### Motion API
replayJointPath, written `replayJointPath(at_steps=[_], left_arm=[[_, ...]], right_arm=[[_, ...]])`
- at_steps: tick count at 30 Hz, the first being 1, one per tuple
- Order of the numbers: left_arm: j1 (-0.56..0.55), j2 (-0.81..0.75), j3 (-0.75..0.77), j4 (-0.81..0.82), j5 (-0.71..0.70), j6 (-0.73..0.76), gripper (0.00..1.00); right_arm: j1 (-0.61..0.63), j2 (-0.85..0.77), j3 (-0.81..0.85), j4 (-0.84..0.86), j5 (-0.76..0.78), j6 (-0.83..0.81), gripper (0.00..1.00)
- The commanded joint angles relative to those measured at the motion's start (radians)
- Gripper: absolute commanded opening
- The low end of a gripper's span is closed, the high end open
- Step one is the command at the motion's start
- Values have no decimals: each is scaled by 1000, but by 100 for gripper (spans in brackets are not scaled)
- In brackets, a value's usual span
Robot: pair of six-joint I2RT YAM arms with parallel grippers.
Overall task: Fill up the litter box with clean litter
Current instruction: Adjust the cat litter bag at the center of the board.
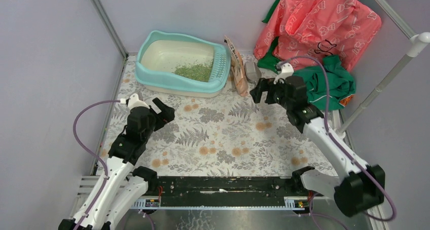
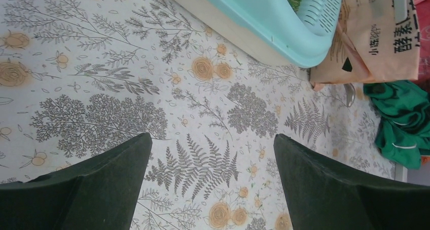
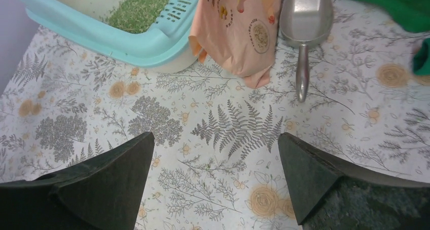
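The large light-teal plastic litter box with its cream-white basin (image 1: 143, 74) sits at the far side of the floral-printed table cover (image 1: 223, 139), and the clean litter, a low patch of loose green granules (image 1: 195, 71), lies inside it against the slotted grille end. The rest of the basin floor is bare. Just beside the grille end a peach-pink printed paper bag (image 3: 243, 32) leans close against the box's outer wall, and beyond the bag, on the side away from the box, a grey metal scoop (image 3: 306, 17) lies flat with its handle pointing towards the arms. The right gripper (image 3: 215, 144) is a little short of the bag and scoop with its jaws spread wide and nothing between them. The left gripper (image 2: 213, 141) hovers in front of the box's near long wall, jaws likewise spread and empty. This reads as the right arm drawing back empty with the work over rather than a pour in progress. The next move probably calls for the right arm to draw back further towards its base, leaving the bag and scoop where they are. Whether the bag holds any more litter cannot be told from these views.
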Motion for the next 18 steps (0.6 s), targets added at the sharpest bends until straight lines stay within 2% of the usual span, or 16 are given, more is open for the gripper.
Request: replayJointPath(at_steps=[1,7,12,18], left_arm=[[7,39,-3,92,-84,9,99],[6,102,-106,328,-90,120,99],[5,216,-162,493,-129,223,99],[4,276,-221,646,-215,282,99]], right_arm=[[-4,-189,-143,128,101,17,100],[-5,-360,-272,152,323,13,100],[-5,-434,-397,202,363,38,100],[-5,-548,-573,308,523,-27,100]])
